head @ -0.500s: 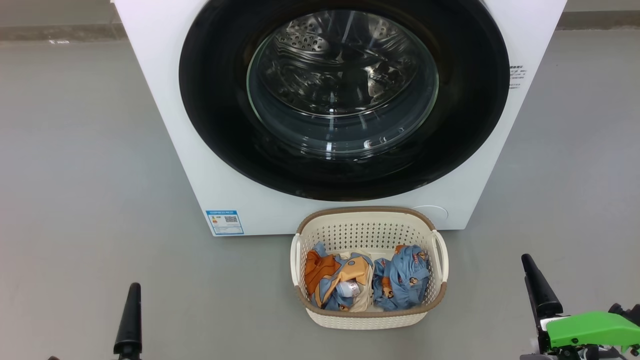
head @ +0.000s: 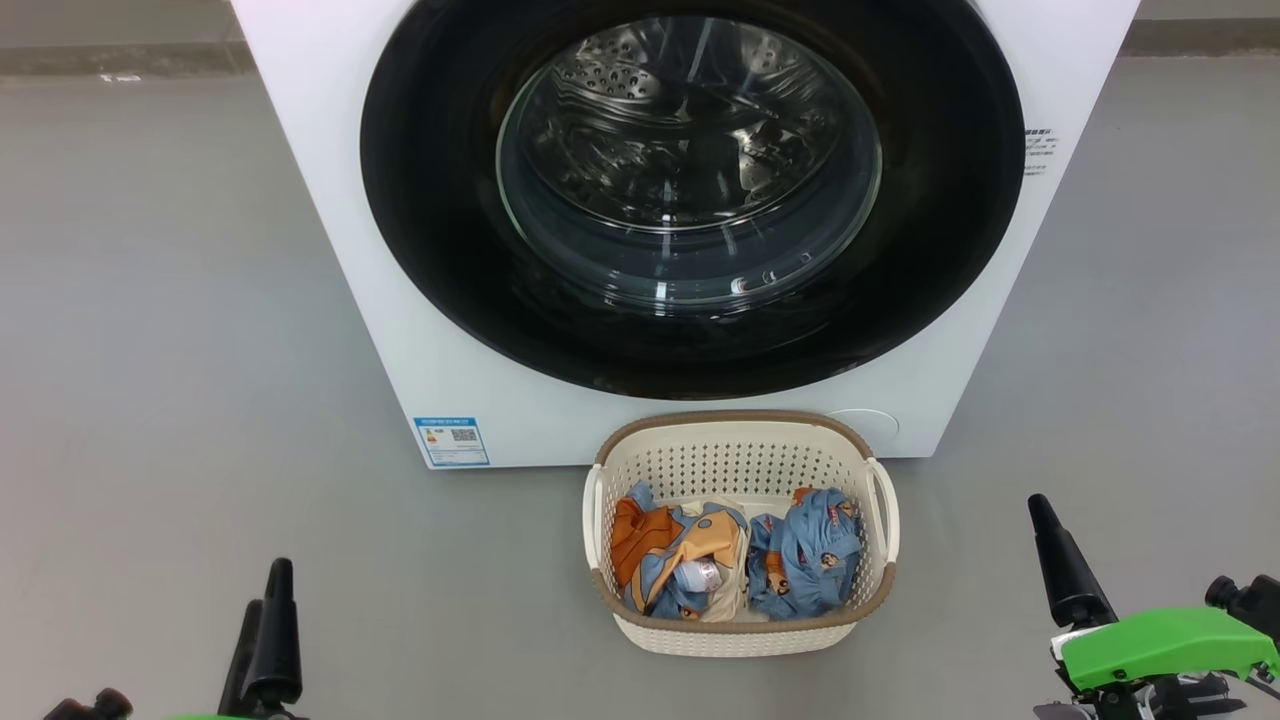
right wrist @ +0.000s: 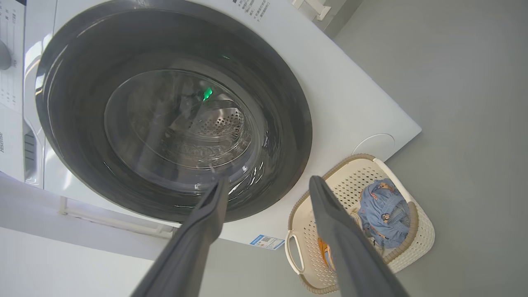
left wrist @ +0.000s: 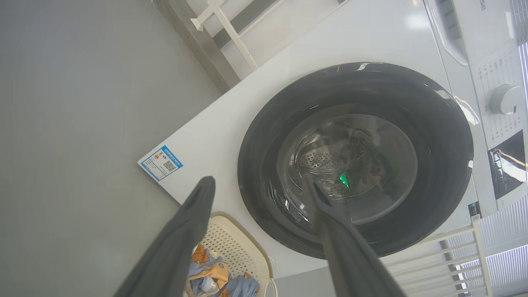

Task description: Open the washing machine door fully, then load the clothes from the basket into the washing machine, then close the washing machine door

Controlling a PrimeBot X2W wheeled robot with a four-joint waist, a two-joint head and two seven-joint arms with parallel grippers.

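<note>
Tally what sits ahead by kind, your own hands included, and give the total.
Washing machine: 1
Basket: 1
Clothes: 2 heaps, both in the basket
Hands: 2, left hand and right hand, both open
Total: 6

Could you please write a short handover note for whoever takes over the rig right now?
Left gripper: open, holding nothing.
Right gripper: open, holding nothing.
Washing machine door: shut.
Basket: on the floor in front of the washing machine, with the clothes inside.
Done: nothing yet.
Left: open the door fully, load the clothes, close the door.
</note>
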